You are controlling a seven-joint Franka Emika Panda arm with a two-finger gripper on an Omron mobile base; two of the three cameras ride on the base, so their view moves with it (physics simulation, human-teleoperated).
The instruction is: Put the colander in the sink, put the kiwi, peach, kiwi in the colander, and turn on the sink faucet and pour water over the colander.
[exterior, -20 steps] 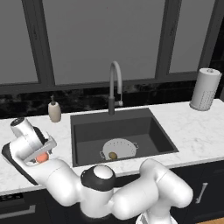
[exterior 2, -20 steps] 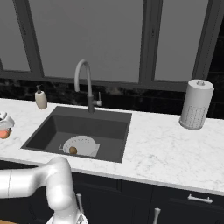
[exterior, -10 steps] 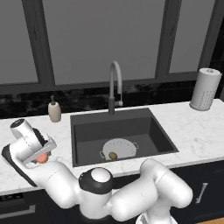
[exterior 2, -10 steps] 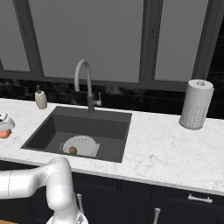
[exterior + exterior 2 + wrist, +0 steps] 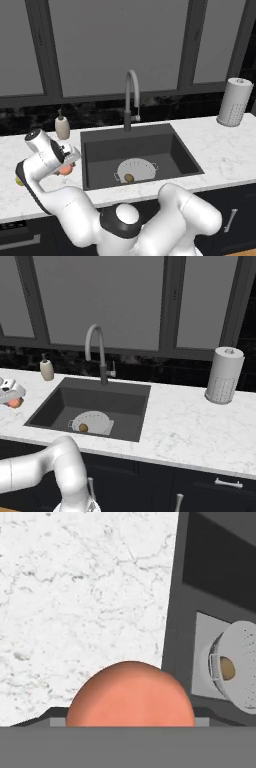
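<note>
A: Where is the peach (image 5: 65, 169) sitting relative to the gripper (image 5: 68, 161)?
B: At the far left, over the marble counter (image 5: 225, 150) left of the sink (image 5: 137, 152). The peach is sitting right under the gripper's tip, and in the hand view it is filling the bottom centre, close against the hand. The fingers themselves are partly showing there.

A: And moving rightward?
B: A beige soap bottle (image 5: 62, 125) is standing behind the gripper by the dark backsplash. Next, the sink faucet (image 5: 131, 99) is arching over the basin, and the colander (image 5: 136, 170) is lying on the sink's bottom with a brownish kiwi (image 5: 129, 177) inside it. At the far right a paper towel roll (image 5: 234, 102) is standing upright. Dark-framed windows are running along the back wall.

A: Is the gripper clamping the peach?
B: It is sitting around the peach, and the jaws are holding it.
</note>
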